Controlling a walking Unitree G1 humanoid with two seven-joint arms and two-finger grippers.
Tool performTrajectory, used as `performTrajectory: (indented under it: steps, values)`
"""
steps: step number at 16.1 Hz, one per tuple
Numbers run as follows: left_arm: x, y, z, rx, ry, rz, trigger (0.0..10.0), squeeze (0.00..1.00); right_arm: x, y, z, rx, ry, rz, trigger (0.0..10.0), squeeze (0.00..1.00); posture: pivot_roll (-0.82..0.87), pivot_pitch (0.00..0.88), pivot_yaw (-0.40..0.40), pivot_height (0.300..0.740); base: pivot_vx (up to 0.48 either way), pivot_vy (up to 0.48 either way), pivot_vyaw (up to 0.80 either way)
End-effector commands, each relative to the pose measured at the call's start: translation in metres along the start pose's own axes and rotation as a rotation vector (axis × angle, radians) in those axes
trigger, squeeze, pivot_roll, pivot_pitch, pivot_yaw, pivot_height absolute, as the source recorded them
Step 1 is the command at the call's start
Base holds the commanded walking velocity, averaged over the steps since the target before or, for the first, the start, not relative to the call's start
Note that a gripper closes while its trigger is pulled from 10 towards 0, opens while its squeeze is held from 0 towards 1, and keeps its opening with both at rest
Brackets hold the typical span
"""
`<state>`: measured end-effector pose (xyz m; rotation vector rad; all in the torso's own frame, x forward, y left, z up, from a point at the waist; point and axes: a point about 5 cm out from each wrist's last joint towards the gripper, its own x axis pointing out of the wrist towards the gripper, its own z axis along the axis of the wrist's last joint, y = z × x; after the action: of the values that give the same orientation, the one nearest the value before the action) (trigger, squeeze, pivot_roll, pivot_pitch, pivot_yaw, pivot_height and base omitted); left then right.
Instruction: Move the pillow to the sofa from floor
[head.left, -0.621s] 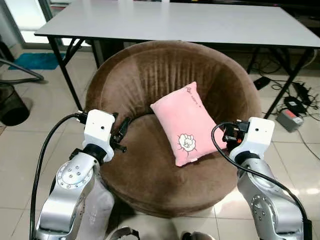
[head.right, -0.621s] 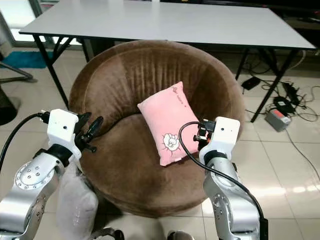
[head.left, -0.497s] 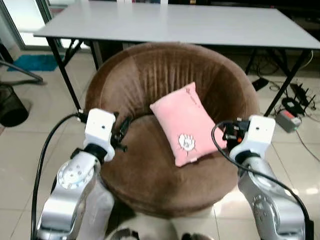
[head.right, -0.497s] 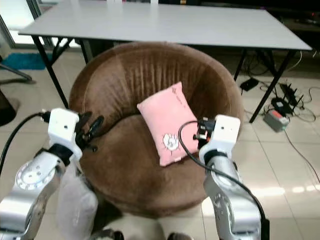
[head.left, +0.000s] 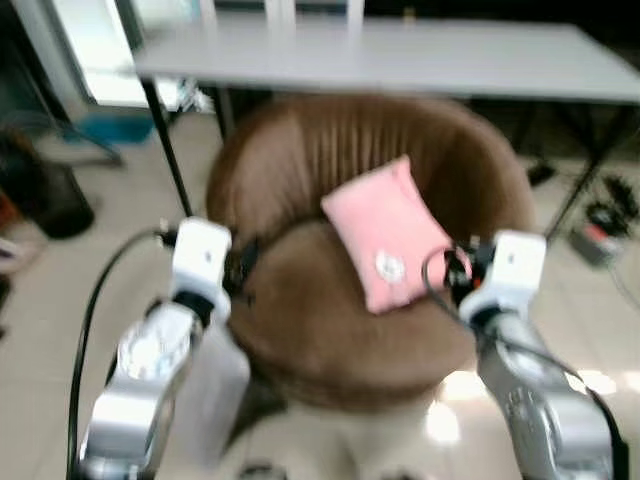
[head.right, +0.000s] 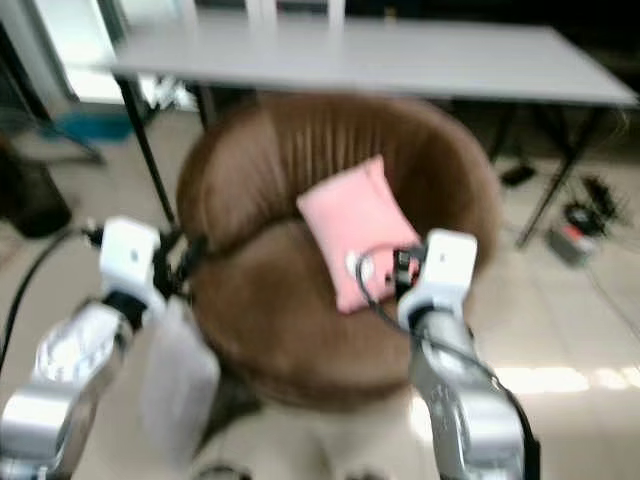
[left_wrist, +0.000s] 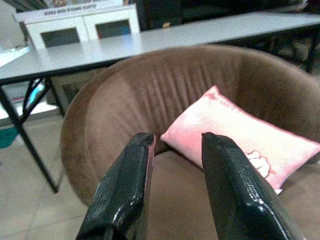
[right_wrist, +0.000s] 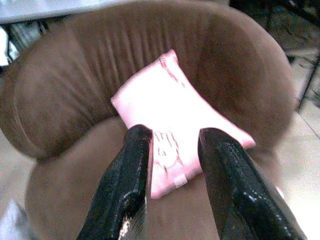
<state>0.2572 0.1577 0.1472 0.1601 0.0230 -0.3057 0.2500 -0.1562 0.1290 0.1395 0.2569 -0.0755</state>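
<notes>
Setting: brown round sofa (head.left: 370, 260) below a grey table (head.left: 400, 60).
Pillow (head.left: 388, 232): pink, soft, likely light; leans on the sofa back; pinch a corner.
Left gripper (left_wrist: 172, 165): empty, narrowly parted.
Right gripper (right_wrist: 170, 165): empty, narrowly parted.

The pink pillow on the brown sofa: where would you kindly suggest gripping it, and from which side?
Probably the pink pillow's lower corner nearest the right tool, approached from the brown sofa's front. It leans against the backrest, so that soft edge stands exposed.
</notes>
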Motion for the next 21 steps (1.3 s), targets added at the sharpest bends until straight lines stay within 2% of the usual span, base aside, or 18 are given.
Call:
performTrajectory:
  steps: [1,5,10,13,15,19,21]
  values:
    - [0.0,0.001,0.001,0.004,-0.008,-0.003,10.0,0.0,-0.002,-0.002,0.005,-0.012,-0.011,0.001,10.0,0.0,0.02,0.009,0.003,0.74,0.0,0.0,0.0]
    - [0.0,0.005,0.0,0.016,-0.007,0.01,10.0,0.0,-0.002,-0.007,0.0,0.009,0.012,-0.007,10.0,0.0,0.03,0.009,0.002,0.74,0.0,0.142,0.0]
    - [0.002,0.013,0.0,0.032,-0.006,0.028,10.0,0.0,-0.002,-0.01,-0.004,0.0,0.041,-0.005,10.0,0.0,0.04,0.017,-0.004,0.74,0.0,0.371,-0.59]
    - [0.001,0.013,-0.003,0.035,0.009,0.029,10.0,0.0,-0.002,-0.008,-0.005,-0.011,0.053,0.011,10.0,0.0,0.04,0.019,-0.003,0.74,0.0,0.372,-0.64]
    - [-0.001,0.011,-0.005,0.031,0.012,0.024,10.0,0.0,-0.003,-0.008,-0.006,-0.025,0.054,0.034,10.0,0.0,0.04,0.022,-0.004,0.74,0.0,0.375,0.0]
    - [0.0,0.008,-0.004,0.028,0.002,-0.005,10.0,0.0,-0.004,-0.009,-0.007,0.0,0.064,0.048,10.0,0.0,0.04,0.027,-0.004,0.74,0.0,0.38,0.0]
    - [0.0,0.008,-0.004,0.027,0.003,0.0,10.0,0.0,-0.004,-0.009,-0.006,0.025,0.057,0.06,10.0,0.0,0.04,0.034,-0.008,0.74,0.0,0.418,-0.58]
